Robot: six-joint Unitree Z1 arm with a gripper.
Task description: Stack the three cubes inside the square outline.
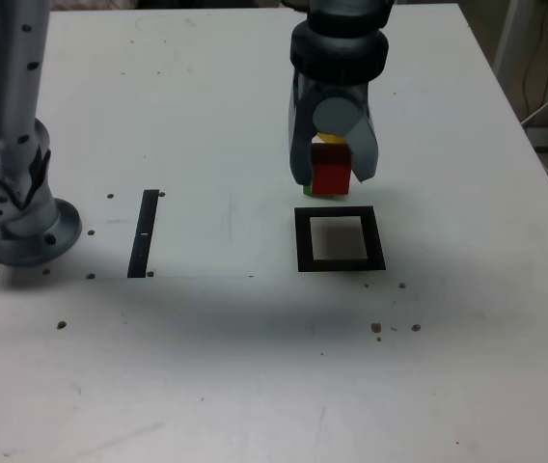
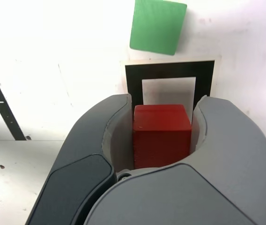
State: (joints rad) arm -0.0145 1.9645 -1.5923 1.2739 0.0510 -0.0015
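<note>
The jaws are clenched on the red cube (image 2: 162,133), which the gripper (image 1: 333,164) holds above the table (image 1: 206,367), just behind the square outline (image 1: 340,239). From the exterior view's left: the arm's base (image 1: 13,207), a thin black strip (image 1: 144,233), then the outline. The green cube (image 2: 158,26) lies just beyond the outline, mostly hidden behind the gripper in the exterior view.

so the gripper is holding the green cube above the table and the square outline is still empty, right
Not quite: the gripper is shut on the red cube, not the green one. The wrist view shows this plainly, with the green cube lying loose on the table beyond the square outline. The rest stands: the cube is held above the table and the outline is empty.
</note>
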